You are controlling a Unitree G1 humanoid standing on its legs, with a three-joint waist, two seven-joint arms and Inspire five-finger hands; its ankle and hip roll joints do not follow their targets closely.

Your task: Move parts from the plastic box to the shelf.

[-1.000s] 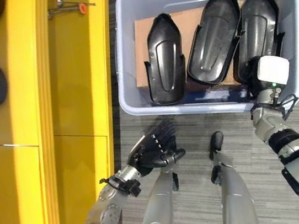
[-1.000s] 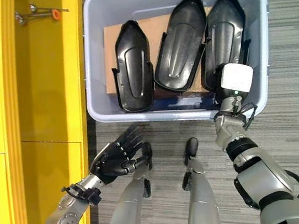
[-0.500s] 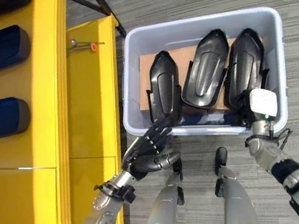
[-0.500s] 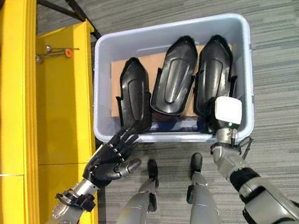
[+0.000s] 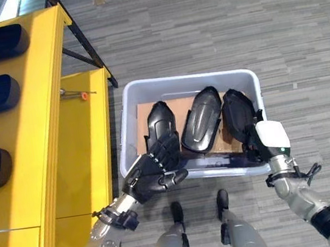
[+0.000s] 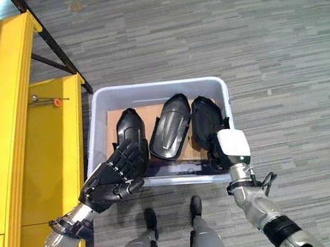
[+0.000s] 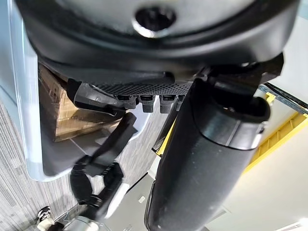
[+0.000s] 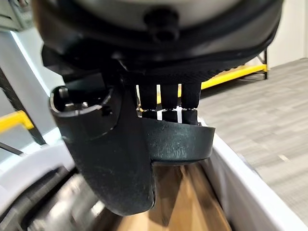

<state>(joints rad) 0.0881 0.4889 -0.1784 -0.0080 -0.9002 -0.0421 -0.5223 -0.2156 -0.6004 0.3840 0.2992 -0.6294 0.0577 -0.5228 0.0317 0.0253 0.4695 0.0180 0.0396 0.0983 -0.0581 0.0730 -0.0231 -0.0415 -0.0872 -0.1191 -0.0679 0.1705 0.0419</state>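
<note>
The plastic box (image 5: 128, 113) sits on the floor just right of the yellow shelf (image 5: 35, 117), and 2 black parts lie side by side in it on cardboard: the left part and the middle part, with the right part (image 5: 237, 113) raised above the cardboard. The left hand (image 5: 156, 171) hovers over the near left rim with fingers loosely extended and holding nothing, apparently placed to reach the left part. The right hand (image 8: 144, 139) is at the near right corner, its fingers curled round the right part's edge, lifting it, probably toward the shelf.
</note>
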